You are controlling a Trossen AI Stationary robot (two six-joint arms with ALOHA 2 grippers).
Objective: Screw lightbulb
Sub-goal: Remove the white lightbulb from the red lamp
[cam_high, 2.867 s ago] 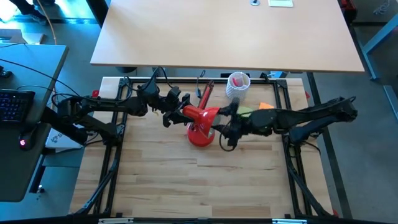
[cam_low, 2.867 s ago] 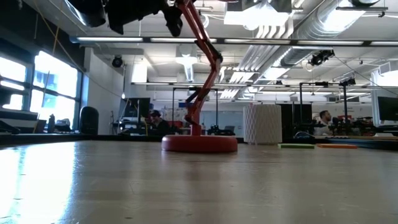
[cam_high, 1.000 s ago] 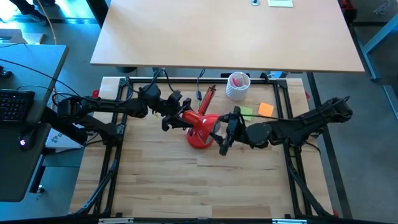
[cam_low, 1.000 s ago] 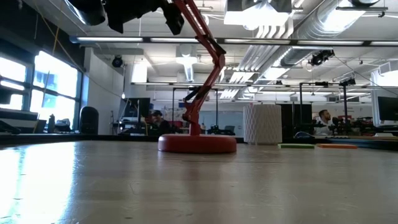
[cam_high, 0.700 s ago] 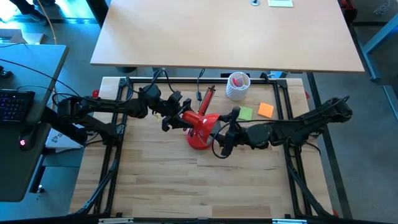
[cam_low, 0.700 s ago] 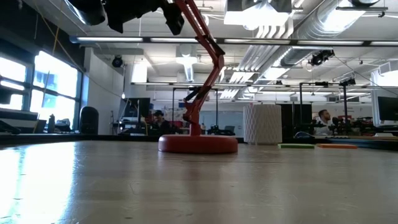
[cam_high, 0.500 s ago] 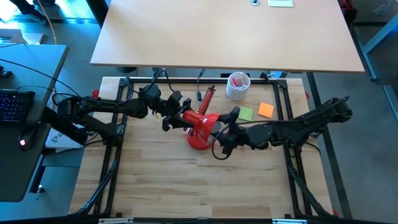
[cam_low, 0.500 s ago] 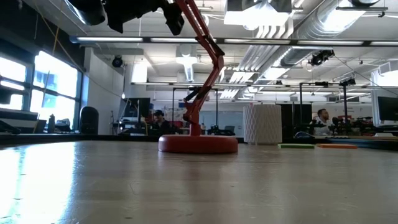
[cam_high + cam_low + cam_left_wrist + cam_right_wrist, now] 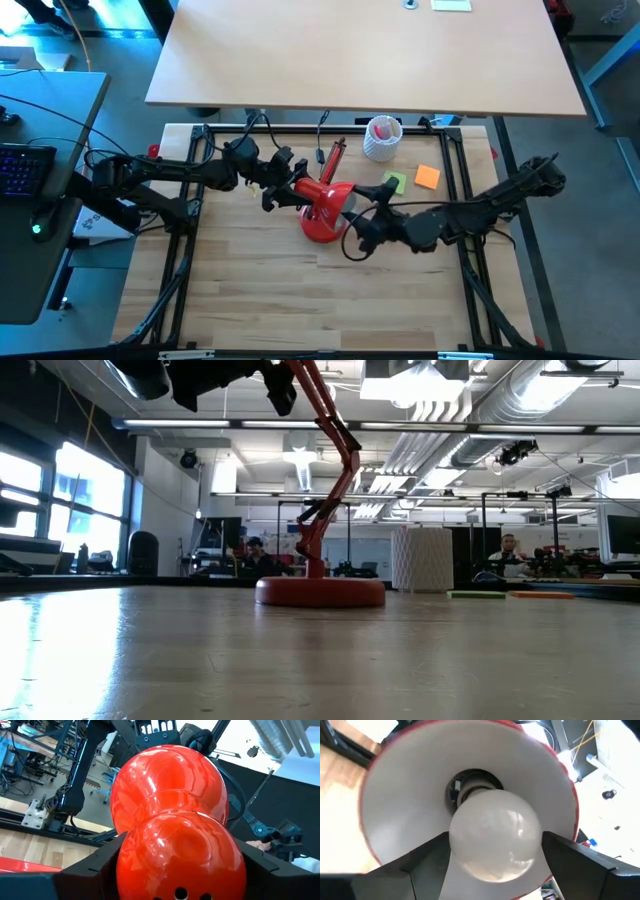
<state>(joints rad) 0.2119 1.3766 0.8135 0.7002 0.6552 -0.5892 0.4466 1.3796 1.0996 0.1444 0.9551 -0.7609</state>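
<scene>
Lightbulb [image 9: 495, 836] sits in the socket at the centre of the white inside of the shade [image 9: 410, 805] of the red lamp [image 9: 322, 205]. In the right wrist view it fills the middle of the frame, and the right tool's 2 fingers [image 9: 585, 865] stand apart on both sides of it, not touching the glass. In the high view the right tool [image 9: 357, 236] is just right of the lamp, near the centre of the frame. The left tool [image 9: 283, 184] comes from the left, and its 2 fingers [image 9: 90, 867] are clamped on the red outside of the shade. The lamp base [image 9: 320, 592] rests on the tabletop [image 9: 260, 290]. A white cup [image 9: 381, 138] and 2 sticky notes [image 9: 412, 180] lie in the upper right part of the tabletop.
</scene>
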